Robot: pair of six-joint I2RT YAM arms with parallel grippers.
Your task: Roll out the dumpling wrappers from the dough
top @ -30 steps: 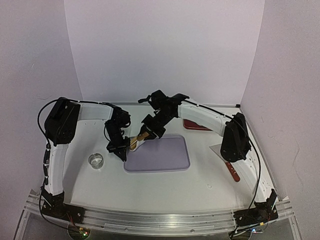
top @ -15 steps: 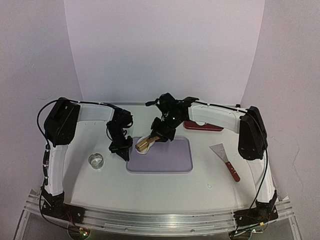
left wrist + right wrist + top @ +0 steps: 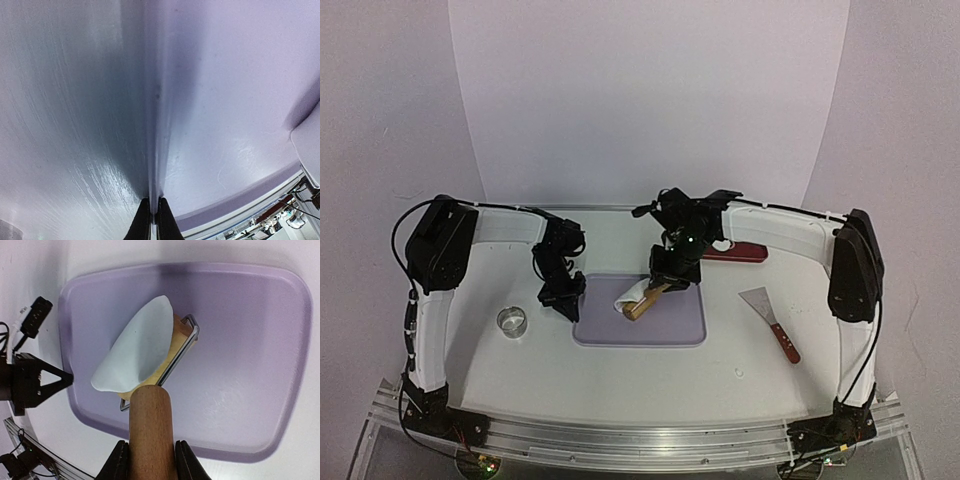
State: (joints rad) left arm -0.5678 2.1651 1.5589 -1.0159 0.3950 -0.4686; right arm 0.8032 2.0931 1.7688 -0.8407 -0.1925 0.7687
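The left gripper (image 3: pixel 154 222) is sitting with its black fingers (image 3: pixel 142 226) pressed together at the lilac mat's (image 3: pixel 670 325) left edge; its wrist camera is showing me that raised rim. The right gripper (image 3: pixel 150 460) is pinching the handle of the smooth wooden roller (image 3: pixel 150 425), its forearm stretching along the worktop's (image 3: pixel 620 370) far edge. Its wrist view is revealing the dough (image 3: pixel 134 352): a thin matte sheet draping the roller head, over the mat's far-left part.

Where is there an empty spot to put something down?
The widest bare patch is the white table in front of the purple mat, between the ring cutter and the scraper. The mat's right half is bare too. Its left side is crowded: the left gripper, the roller and the dough.
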